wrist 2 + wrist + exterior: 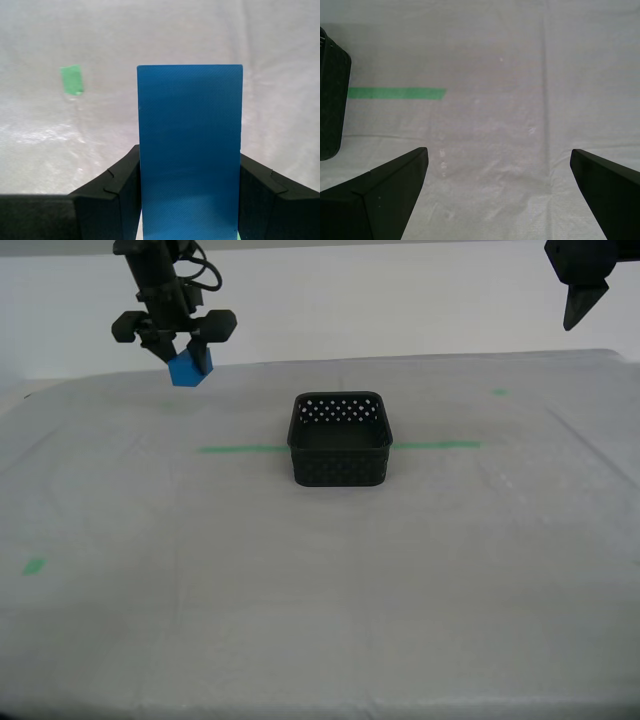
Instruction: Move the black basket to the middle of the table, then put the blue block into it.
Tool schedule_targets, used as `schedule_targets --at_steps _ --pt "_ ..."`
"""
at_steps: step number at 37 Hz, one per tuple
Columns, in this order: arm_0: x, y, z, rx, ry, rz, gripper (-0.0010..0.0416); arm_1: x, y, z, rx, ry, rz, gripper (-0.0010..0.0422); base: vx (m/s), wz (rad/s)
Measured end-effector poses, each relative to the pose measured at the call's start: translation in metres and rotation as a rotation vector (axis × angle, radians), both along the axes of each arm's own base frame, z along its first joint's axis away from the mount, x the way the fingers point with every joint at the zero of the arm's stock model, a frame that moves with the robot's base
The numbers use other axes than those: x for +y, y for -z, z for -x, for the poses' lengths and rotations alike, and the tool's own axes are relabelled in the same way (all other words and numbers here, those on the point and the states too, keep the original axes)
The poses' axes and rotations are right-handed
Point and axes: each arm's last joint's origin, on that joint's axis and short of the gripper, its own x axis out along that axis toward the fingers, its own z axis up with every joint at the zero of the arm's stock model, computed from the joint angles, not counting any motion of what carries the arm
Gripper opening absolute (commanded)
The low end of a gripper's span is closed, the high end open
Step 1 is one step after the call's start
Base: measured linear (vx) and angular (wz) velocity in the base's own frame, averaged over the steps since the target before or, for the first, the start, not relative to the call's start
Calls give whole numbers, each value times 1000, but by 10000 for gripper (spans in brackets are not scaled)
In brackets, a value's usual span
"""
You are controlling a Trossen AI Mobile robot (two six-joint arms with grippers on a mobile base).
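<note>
My second gripper (188, 350) is clamped on the blue block (190, 368), one black finger (117, 192) pressed to each side of it. In the second wrist view the block (190, 150) stands between the pads as a tall, plain blue face. Block and gripper hang in the air, clear of the table (320, 620), toward the exterior view's upper left. Beneath them lies whitish sheeting with a small green mark (72, 79).

The black basket (340, 440) sits on the table well apart from that gripper, lower and toward the exterior view's right, upright and open-topped, on the green tape line (240, 449).

My first gripper (497, 195) has its fingers spread wide with only bare sheeting between them. It is raised at the exterior view's upper right (582, 302), well away from the basket. Its own view catches one basket wall (331, 100) at the frame's edge, with the tape line (395, 93) running out from it.
</note>
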Motion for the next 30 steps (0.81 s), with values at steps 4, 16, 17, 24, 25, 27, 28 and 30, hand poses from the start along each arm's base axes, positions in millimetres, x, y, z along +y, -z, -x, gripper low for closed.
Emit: schedule_targets --at_steps 4,16,17,24,25,27,28,30 --pt "0 0 0 0 -1 0 398 -15 -5 5 9 31 -2 -2 0 0" --pt "0 0 0 -1 -1 -1 399 -69 -17 21 1 128 5 -1 0 0" --pt "0 0 0 -2 -1 0 398 -73 -18 22 -1 128 8 -1 0 0" --pt "0 0 0 -3 0 0 399 -101 -24 32 -10 120 20 -1 0 0" --pt "0 0 0 -3 -1 0 398 -105 -25 34 -12 115 23 -1 0 0" --pt "0 0 0 -3 -1 -1 399 -113 -26 37 -13 112 27 -1 0 0" --pt "0 0 0 -3 -1 0 399 -117 -27 39 -14 112 31 -1 0 0" --pt "0 0 0 -3 -1 -1 399 -126 -28 43 -13 112 38 -1 0 0"
